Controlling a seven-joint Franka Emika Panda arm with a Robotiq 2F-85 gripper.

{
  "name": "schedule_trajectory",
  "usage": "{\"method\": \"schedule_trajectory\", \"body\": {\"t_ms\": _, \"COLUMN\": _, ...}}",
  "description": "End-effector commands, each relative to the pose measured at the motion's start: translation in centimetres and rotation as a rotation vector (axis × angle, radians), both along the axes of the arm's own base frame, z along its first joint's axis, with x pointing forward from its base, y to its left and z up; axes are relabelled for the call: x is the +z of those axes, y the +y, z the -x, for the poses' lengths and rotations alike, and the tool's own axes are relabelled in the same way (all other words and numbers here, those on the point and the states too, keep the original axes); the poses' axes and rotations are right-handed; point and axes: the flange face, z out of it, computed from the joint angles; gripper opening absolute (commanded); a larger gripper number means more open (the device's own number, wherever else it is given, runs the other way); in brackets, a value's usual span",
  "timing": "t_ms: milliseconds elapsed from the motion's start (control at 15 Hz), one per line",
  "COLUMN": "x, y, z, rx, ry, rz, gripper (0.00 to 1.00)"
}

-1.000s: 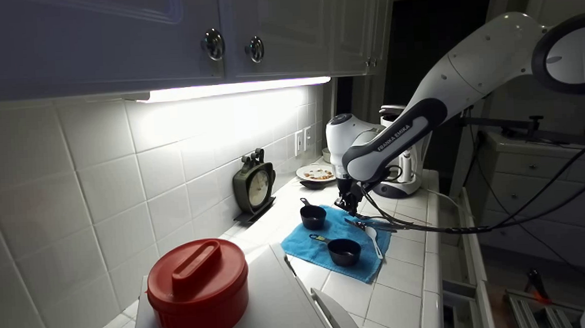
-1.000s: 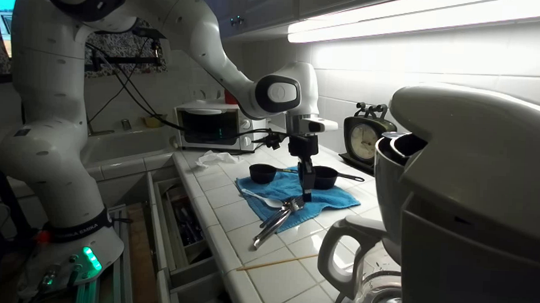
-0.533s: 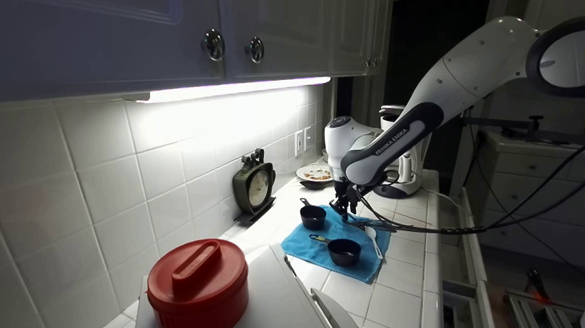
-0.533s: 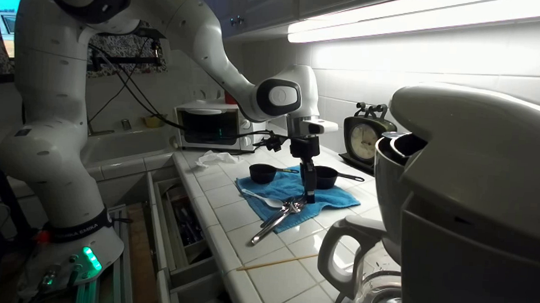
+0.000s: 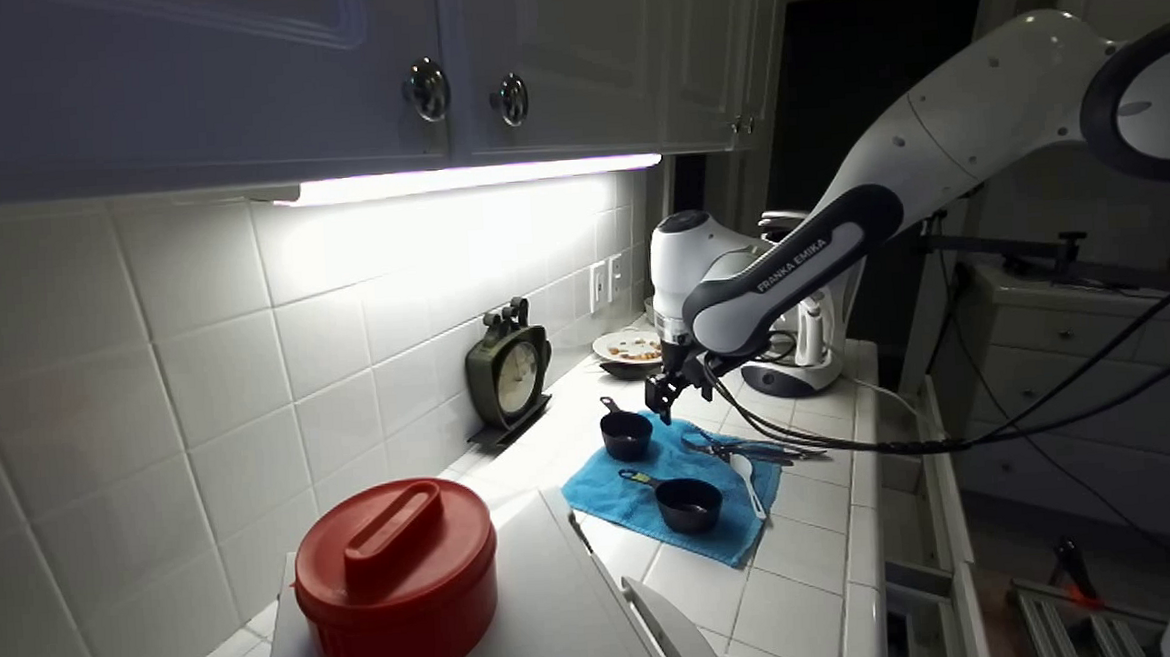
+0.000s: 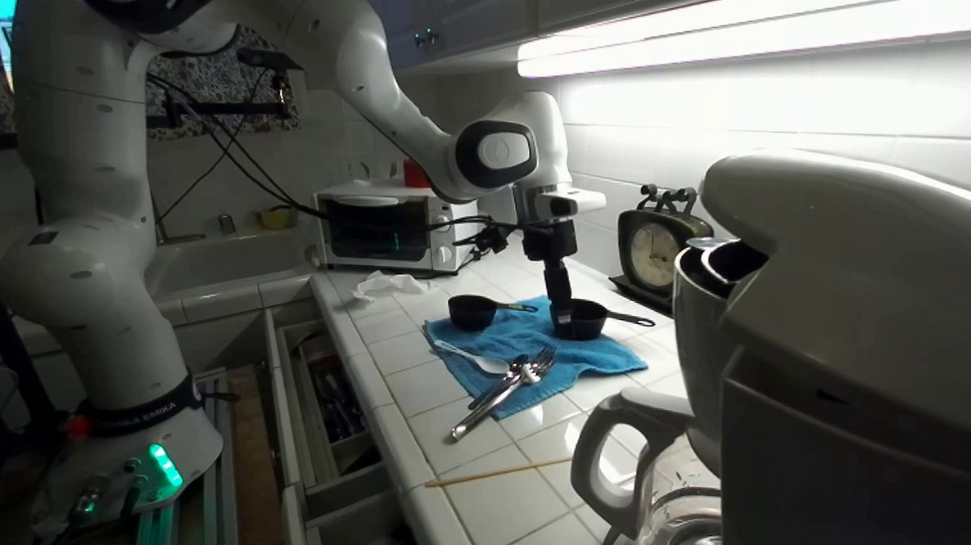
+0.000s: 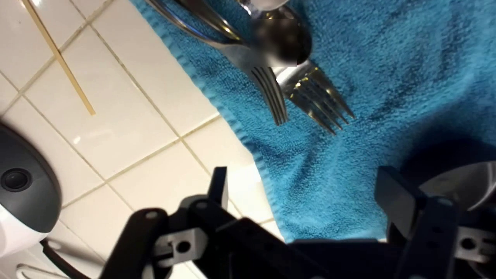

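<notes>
Above the blue towel [image 7: 325, 186] my gripper [image 7: 304, 176] stands open, its fingers wide apart and only towel and tile seen between them. Metal cutlery lies in a crossed pile on the towel, ahead of the fingertips in the wrist view: a fork [image 7: 316, 97], a second fork [image 7: 271, 95] seen edge-on, and a dark spoon bowl [image 7: 285, 37]. A small black pan [image 5: 627, 436] sits close to the gripper in both exterior views; its rim shows beside the right finger in the wrist view. A second black pan [image 5: 689, 506] and a white spoon [image 5: 748, 482] also rest on the towel.
A thin wooden stick [image 6: 497, 473] lies on the tiles. Around stand a coffee maker [image 6: 851, 338], a green scale [image 5: 509, 377], a plate of food bits [image 5: 629, 346], a toaster oven [image 6: 385, 227] and a red canister [image 5: 398, 579]. Drawers [image 6: 324, 396] hang open below the counter edge.
The gripper dipped slightly at the cutlery, then rose and moved off toward the nearer small pan, its jaws parting. The cutlery shifted a little and now lies free on the towel.
</notes>
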Motion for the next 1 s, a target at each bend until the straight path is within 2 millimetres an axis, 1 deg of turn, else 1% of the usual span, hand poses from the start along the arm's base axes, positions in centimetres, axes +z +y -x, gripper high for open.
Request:
{"method": "schedule_trajectory", "body": {"t_ms": 0, "x": 1.8, "y": 1.9, "z": 1.9, "rx": -0.054, "ry": -0.048, "rz": -0.040, "gripper": 1.00}}
{"method": "schedule_trajectory", "body": {"t_ms": 267, "x": 2.1, "y": 3.7, "z": 3.9, "rx": -0.096, "ry": -0.070, "rz": -0.107, "gripper": 1.00}}
{"method": "schedule_trajectory", "body": {"t_ms": 533, "x": 1.9, "y": 5.0, "z": 6.6, "rx": -0.162, "ry": -0.083, "rz": -0.202, "gripper": 1.00}}
{"method": "schedule_trajectory", "body": {"t_ms": 667, "x": 2.0, "y": 5.0, "z": 8.2, "rx": -0.193, "ry": -0.092, "rz": -0.229, "gripper": 1.00}}
{"method": "schedule_trajectory", "body": {"t_ms": 933, "x": 1.4, "y": 4.4, "z": 10.7, "rx": -0.244, "ry": -0.093, "rz": -0.257, "gripper": 1.00}}
